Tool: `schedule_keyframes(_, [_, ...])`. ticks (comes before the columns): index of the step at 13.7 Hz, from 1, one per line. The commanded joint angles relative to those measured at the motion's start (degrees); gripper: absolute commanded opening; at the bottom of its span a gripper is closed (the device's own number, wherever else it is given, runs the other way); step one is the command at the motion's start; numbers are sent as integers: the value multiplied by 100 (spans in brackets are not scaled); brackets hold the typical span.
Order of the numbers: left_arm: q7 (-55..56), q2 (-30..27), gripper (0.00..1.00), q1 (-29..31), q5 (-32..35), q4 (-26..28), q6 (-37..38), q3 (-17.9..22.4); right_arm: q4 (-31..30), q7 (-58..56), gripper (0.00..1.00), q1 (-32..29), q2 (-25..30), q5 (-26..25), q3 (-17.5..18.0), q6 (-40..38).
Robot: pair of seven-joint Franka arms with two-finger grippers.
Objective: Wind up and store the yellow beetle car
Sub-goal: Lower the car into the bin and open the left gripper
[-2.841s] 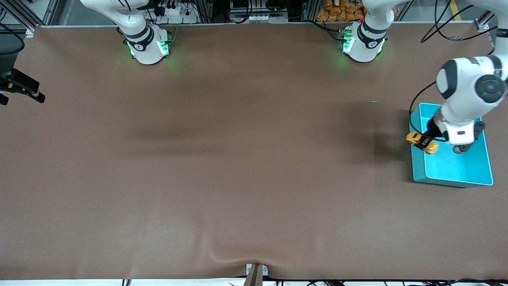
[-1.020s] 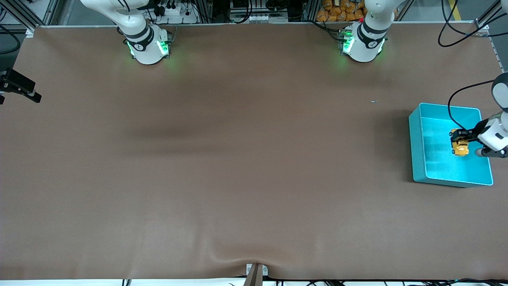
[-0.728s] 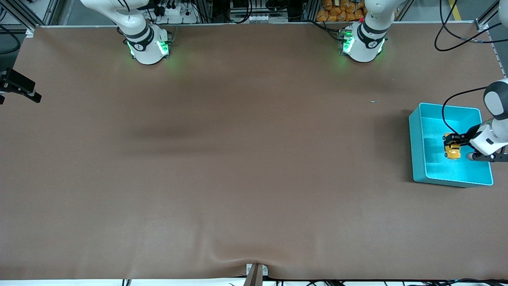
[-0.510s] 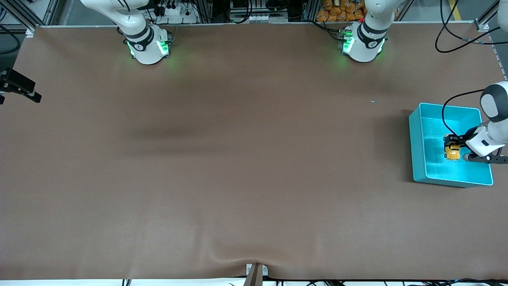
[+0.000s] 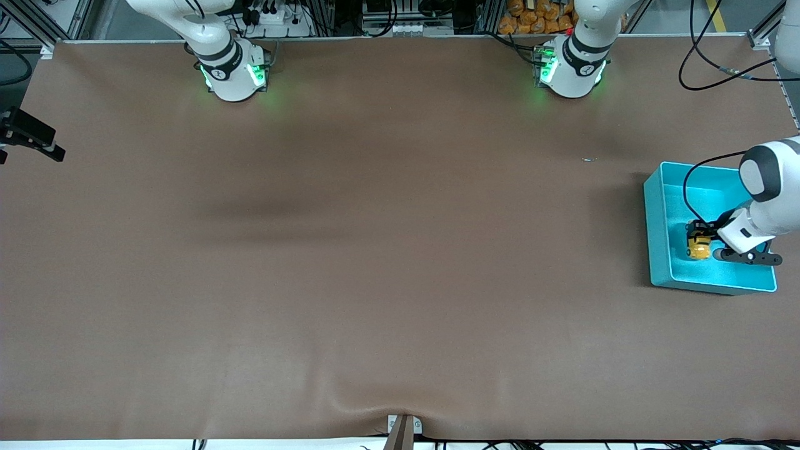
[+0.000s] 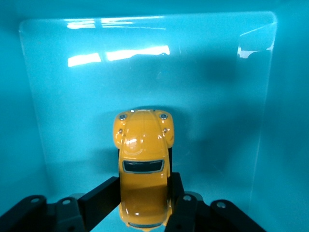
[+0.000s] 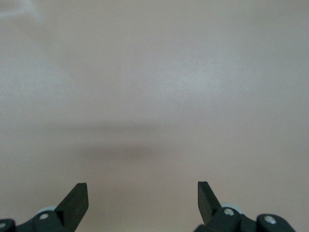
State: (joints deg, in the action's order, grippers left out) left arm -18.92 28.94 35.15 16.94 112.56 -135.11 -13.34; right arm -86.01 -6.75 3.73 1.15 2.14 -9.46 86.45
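The yellow beetle car is low inside the teal bin at the left arm's end of the table. My left gripper is shut on the car, one finger on each side of its body. The left wrist view shows the car between the fingers of my left gripper, nose pointing at the bin's wall. I cannot tell whether its wheels touch the bin's floor. My right gripper is open and empty over bare table at the right arm's end, where it waits.
The brown table mat is bare apart from the bin. Nothing else lies in the bin. A small speck lies on the mat near the bin.
My left gripper carried the car from above the bin's rim into the bin and lowered it toward the wall nearer the front camera. The right arm has barely moved.
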Motion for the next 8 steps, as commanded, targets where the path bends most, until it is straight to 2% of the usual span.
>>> schedule_keyframes(1, [-67,129,0,35,143,-94,-50,-19,67,51,100,-65,8,-65,50,-76])
schedule_keyframes(5, [-59,191,0,35,143,-94,-147,-19,67,60,100,-65,8,-65,50,-76])
schedule_keyframes(6, [-50,208,39,44,82,-94,-147,-11,67,60,100,-74,8,-65,50,-76])
schedule_keyframes(7, [-59,226,99,105,64,-94,-147,-11,67,60,100,-74,8,-65,50,-76])
schedule_keyframes(8, [-67,217,100,140,64,-94,-147,-19,67,60,100,-82,8,-65,50,-76])
